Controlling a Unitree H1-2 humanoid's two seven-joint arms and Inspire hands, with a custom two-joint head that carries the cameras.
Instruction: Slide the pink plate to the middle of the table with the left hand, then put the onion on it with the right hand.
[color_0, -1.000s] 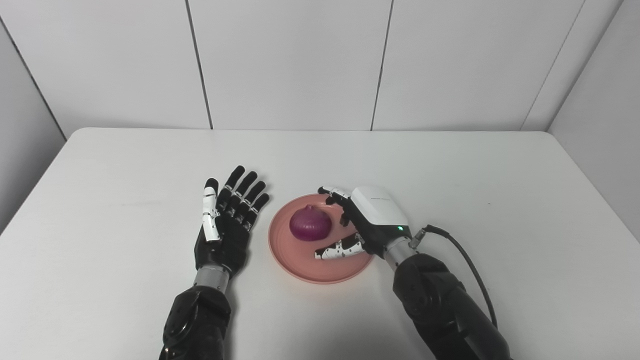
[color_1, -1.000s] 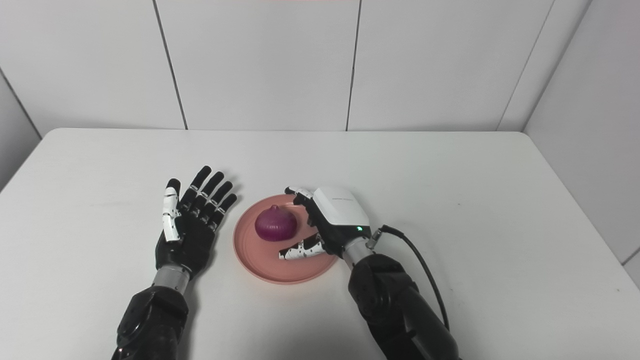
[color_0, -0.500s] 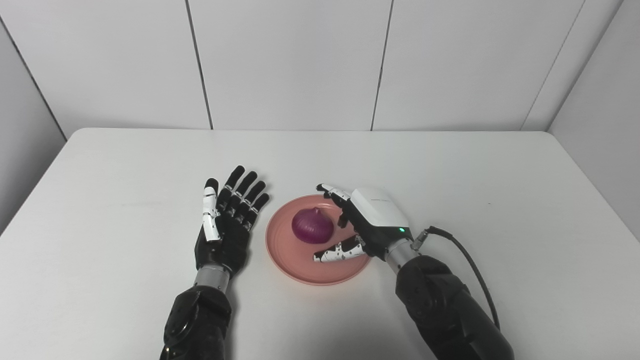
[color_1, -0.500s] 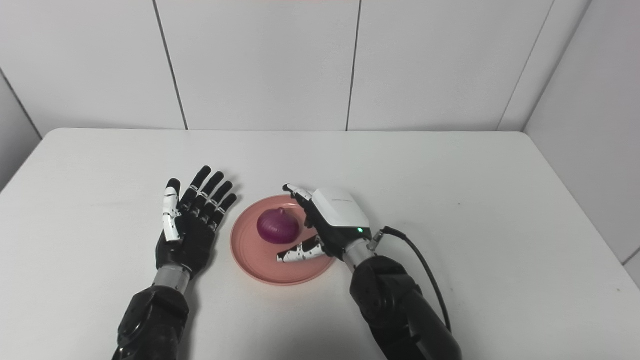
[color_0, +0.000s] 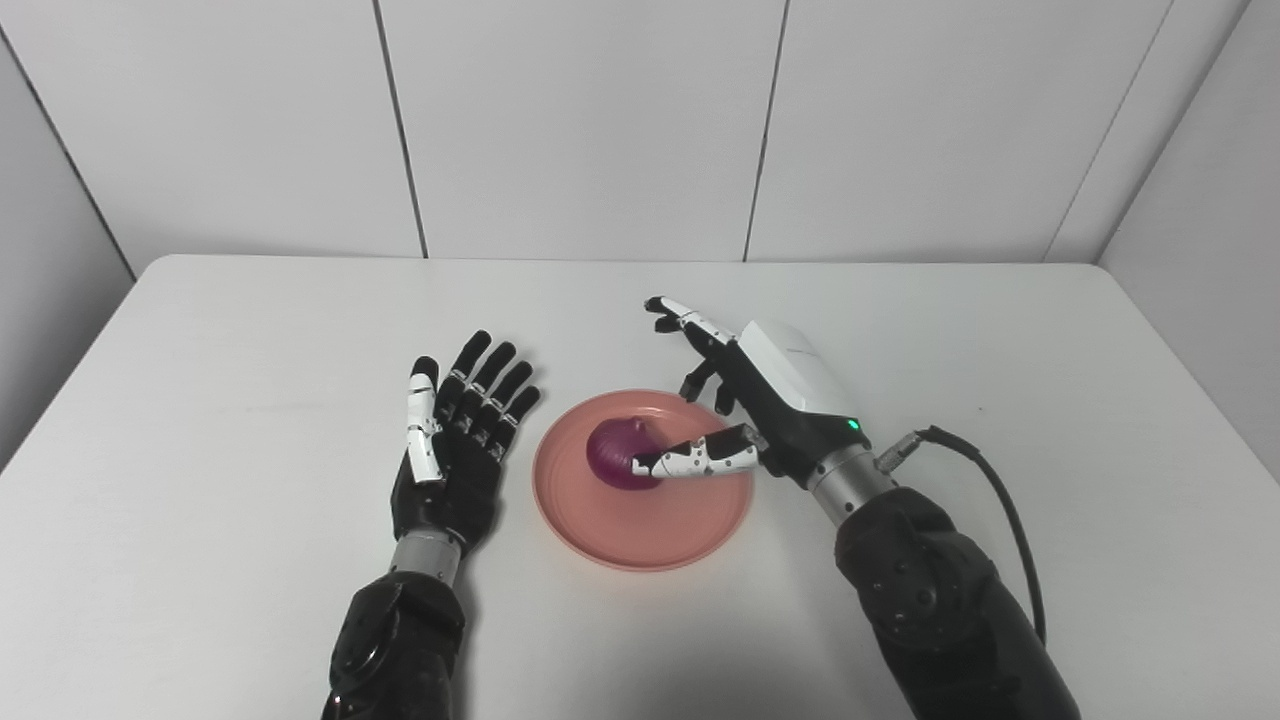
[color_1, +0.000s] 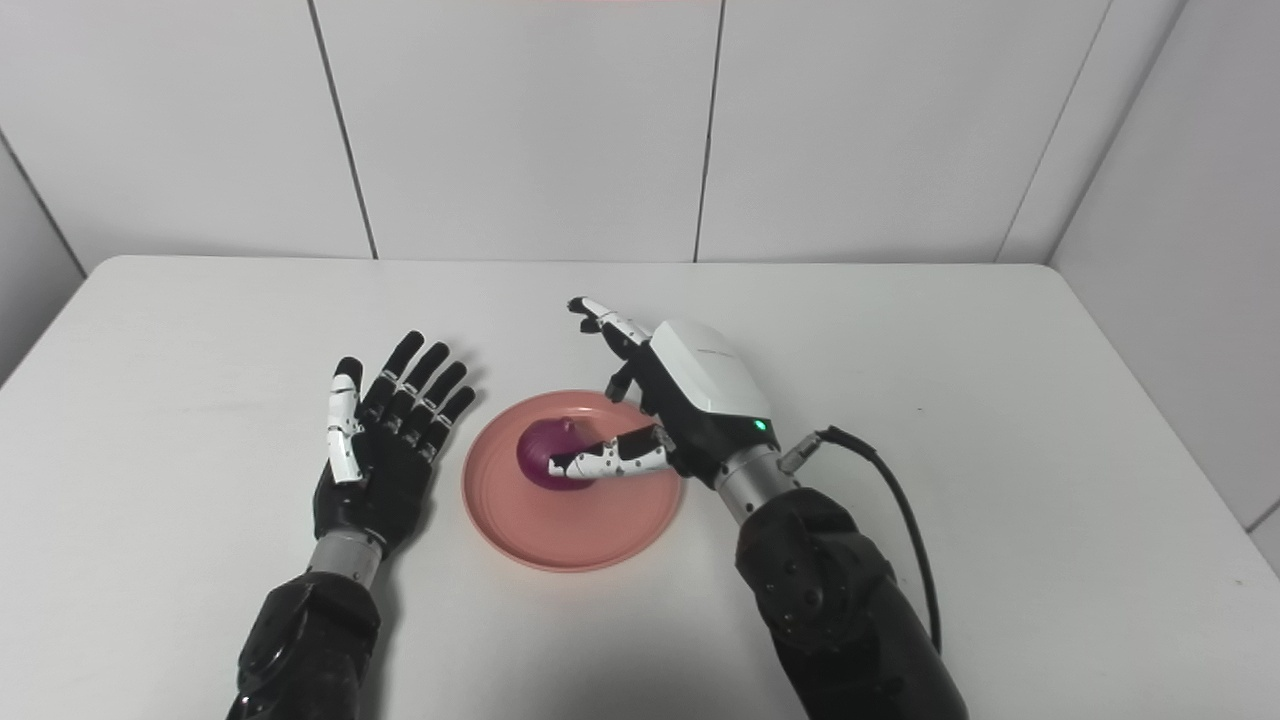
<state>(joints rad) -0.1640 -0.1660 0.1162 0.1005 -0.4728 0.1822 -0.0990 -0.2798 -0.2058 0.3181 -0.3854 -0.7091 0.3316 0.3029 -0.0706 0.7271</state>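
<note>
the right hand (color_0: 770, 400) has lifted up and back from the red onion (color_0: 620, 455) since half a second ago, when it sat low over the pink plate (color_0: 640, 535) with its fingers curved around the bulb. now its fingers (color_0: 690, 320) are spread wide and hold nothing; only the thumb crosses in front of the onion in both views, and whether it touches the skin cannot be told. the onion rests on the plate, a little toward the far side of its middle, tip up. it has stayed put as the hand rose, so the release looks clean.

the plate lies flat on the white table (color_0: 200, 330), roughly midway between the table's left and right edges, and the onion is the only thing on it. the left hand (color_1: 375, 450) lies just beside the plate's left rim, palm up, fingers straight and apart, empty and unchanged.

judging by this, both steps appear done, and what remains is for the right hand to clear away.
</note>
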